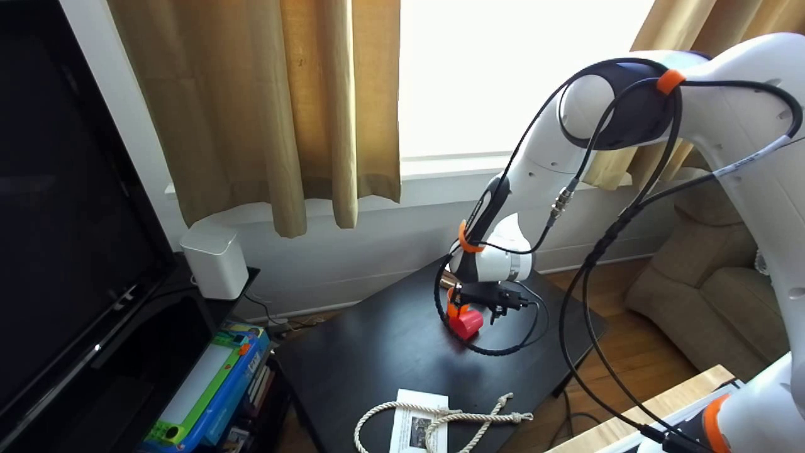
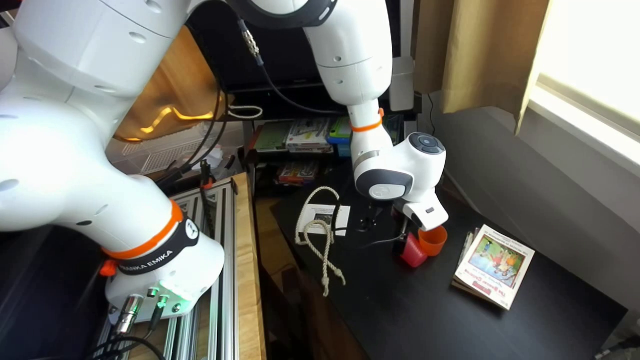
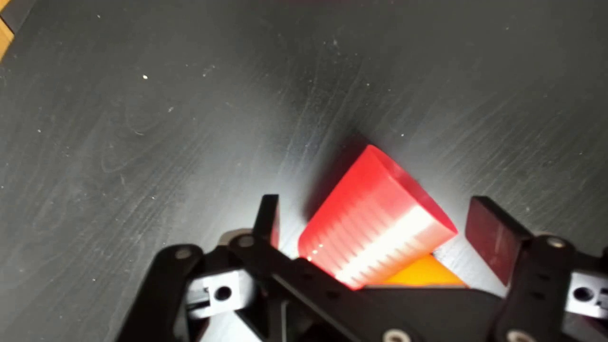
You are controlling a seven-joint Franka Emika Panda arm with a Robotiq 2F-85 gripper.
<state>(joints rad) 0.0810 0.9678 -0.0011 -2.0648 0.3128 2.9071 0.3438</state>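
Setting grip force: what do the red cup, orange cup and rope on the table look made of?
Red cup: probably glossy plastic; bright highlights on its ribbed wall.
Orange cup: likely plastic too, evenly coloured; finish less clear.
Rope: matte twisted fibre, strands visible; cotton or synthetic, can't tell.

In an exterior view: high, back from tabletop (image 1: 377, 340), looking down across it toward window (image 1: 503, 75). In an exterior view: high, close by arm (image 2: 85, 170), facing down over tabletop toward TV (image 2: 287, 52). Wrist view: nearest, just above tabletop, facing steeply down past gripper (image 3: 381, 229) to red cup (image 3: 373, 223). Both exterior views share tabletop, arm, red cup, from different sides.
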